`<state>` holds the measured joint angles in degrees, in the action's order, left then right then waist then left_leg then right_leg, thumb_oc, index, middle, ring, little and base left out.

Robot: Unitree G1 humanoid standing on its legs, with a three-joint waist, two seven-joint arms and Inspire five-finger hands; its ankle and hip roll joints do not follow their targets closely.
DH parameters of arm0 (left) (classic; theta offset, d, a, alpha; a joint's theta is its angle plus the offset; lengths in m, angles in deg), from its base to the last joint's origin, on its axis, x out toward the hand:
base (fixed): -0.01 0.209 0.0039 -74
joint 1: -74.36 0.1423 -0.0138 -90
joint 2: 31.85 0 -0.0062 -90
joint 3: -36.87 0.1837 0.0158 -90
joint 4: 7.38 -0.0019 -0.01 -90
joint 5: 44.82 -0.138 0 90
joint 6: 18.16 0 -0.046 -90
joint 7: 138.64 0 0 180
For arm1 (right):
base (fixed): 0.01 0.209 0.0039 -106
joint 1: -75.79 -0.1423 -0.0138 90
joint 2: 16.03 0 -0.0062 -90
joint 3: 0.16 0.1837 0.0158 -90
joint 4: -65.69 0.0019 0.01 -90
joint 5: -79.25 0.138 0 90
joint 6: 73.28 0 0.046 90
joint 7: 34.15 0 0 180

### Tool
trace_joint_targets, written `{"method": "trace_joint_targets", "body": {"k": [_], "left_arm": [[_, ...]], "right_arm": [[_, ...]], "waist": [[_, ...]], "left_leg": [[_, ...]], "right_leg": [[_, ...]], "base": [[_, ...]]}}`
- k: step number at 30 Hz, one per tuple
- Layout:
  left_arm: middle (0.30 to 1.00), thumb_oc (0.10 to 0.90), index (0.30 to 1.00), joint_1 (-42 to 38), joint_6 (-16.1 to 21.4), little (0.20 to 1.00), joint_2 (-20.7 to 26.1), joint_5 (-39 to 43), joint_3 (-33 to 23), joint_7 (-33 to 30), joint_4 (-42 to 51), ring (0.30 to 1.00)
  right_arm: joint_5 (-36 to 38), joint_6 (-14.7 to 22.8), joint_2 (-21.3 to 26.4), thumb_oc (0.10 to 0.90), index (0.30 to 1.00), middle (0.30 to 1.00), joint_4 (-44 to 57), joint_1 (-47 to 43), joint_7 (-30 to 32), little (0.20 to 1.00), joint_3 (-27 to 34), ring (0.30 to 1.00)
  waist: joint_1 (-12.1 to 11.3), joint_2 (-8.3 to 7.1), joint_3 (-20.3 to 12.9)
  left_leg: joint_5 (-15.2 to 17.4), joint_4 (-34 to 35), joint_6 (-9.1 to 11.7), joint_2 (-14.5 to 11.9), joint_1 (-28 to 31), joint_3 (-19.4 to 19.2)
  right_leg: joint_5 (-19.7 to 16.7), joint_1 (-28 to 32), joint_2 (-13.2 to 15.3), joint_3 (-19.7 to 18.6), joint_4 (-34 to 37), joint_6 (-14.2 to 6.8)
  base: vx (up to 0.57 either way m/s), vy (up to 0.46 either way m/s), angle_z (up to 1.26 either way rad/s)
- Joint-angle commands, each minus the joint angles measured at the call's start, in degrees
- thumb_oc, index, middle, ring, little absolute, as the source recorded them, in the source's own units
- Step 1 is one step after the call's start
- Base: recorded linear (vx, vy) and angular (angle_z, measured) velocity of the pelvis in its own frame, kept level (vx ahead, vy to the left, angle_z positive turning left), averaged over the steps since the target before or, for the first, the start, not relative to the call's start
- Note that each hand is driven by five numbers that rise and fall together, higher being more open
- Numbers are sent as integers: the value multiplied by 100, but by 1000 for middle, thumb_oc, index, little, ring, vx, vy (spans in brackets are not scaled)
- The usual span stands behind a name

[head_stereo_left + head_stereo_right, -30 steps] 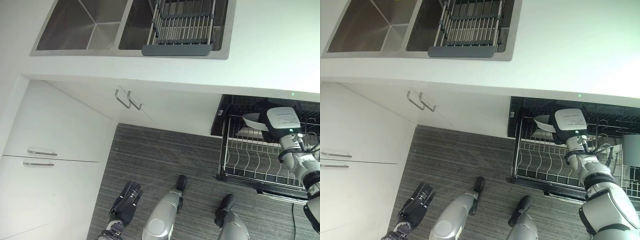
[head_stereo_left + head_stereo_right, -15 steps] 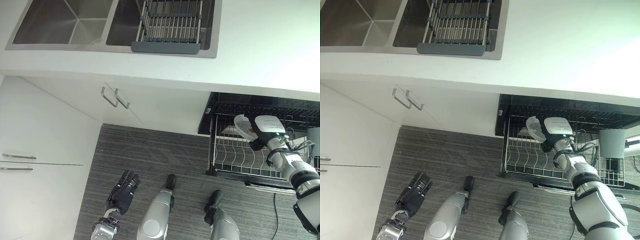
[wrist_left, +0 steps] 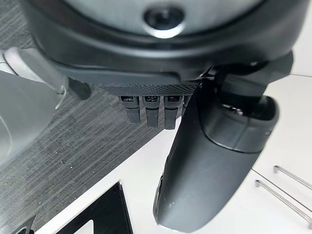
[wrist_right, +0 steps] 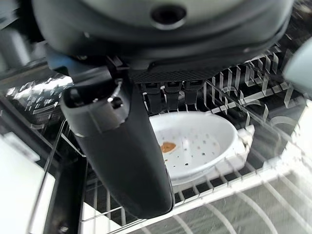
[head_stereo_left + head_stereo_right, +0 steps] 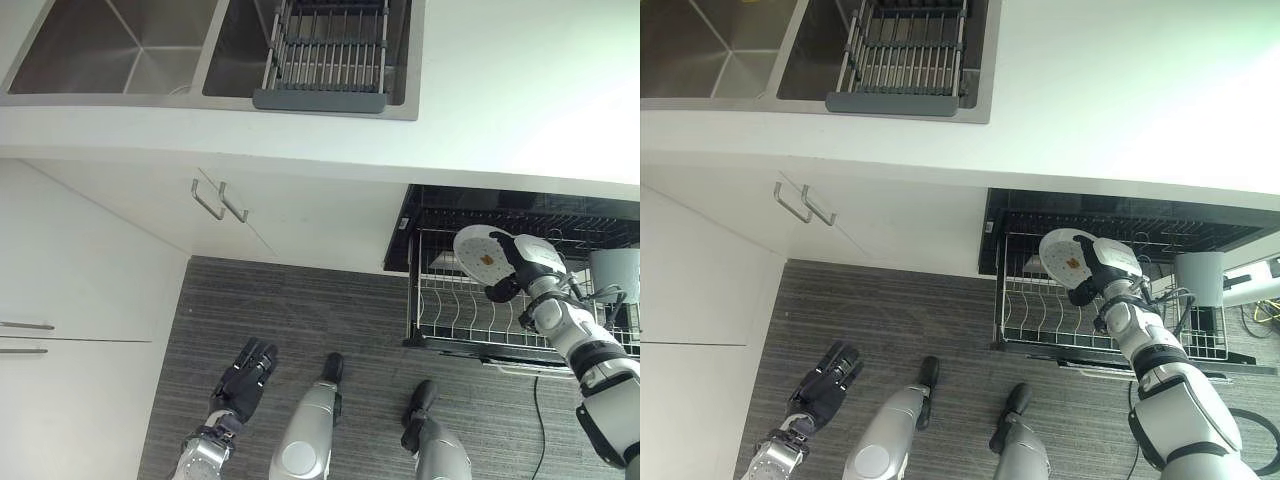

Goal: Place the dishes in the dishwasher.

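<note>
Glossy white dish point(image 5: 480, 258), perhaps plastic, shiny wire dishwasher rack point(image 5: 450, 315), brushed-metal sink point(image 5: 120, 50)

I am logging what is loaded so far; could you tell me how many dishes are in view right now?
1: a white plate, just released by the right hand in the pulled-out dishwasher rack. Other dishes may sit hidden deeper in the rack behind the arm.

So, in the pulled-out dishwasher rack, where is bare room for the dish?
The tine rows at the rack's near left corner stand bare, below the white dish just released by the right robot hand. The right end is crowded by a grey cup.
</note>
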<state>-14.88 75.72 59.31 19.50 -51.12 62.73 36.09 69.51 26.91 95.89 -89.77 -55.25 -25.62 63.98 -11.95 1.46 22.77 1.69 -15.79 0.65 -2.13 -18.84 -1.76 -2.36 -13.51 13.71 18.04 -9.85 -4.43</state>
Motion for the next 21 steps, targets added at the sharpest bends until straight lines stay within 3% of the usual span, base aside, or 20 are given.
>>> {"method": "trace_joint_targets", "body": {"k": [1, 4, 8, 13, 21], "left_arm": [[900, 800, 900, 58, 81, 900, 278, -159, 138, 9, 282, 900], [900, 800, 900, -13, 27, 900, 345, -244, 117, -39, 302, 900], [900, 800, 900, -82, -43, 900, 431, -328, 83, -109, 347, 900], [900, 800, 900, -48, -166, 900, 503, -481, -33, -232, 414, 900], [900, 800, 900, 200, -182, 900, 475, -745, -324, -269, 460, 900]], "right_arm": [[1244, -541, 172, 800, 900, 900, 37, -434, -1110, 900, 93, 900], [1689, -837, 79, 800, 900, 900, -14, -424, -1862, 900, 139, 900], [1858, -943, 16, 800, 900, 900, -16, -404, -2194, 900, 184, 900], [2609, -1162, 29, 800, 900, 900, 396, -209, -2609, 900, 436, 900], [3393, -1454, 168, 800, 900, 900, 2038, 537, -2461, 900, 971, 900]], "waist": [[-67, -39, -279], [-69, -155, -269], [-73, -265, -251], [-7, -406, -298], [201, -610, -349]], "left_leg": [[610, -140, 350, -537, 173, -240], [632, -140, 355, -567, 229, -251], [644, -140, 361, -607, 292, -257], [673, -140, 371, -651, 400, -289], [724, -140, 374, -746, 551, -356]], "right_leg": [[720, -92, 171, -80, -734, -323], [718, -53, 122, -103, -734, -314], [701, -3, 76, -121, -734, -318], [698, 74, 2, -186, -734, -321], [699, 142, -117, -350, -734, -333]], "base": [[-5, -5, -10], [4, -48, -16], [11, -48, -12], [19, -15, -6], [29, -13, -13]]}}
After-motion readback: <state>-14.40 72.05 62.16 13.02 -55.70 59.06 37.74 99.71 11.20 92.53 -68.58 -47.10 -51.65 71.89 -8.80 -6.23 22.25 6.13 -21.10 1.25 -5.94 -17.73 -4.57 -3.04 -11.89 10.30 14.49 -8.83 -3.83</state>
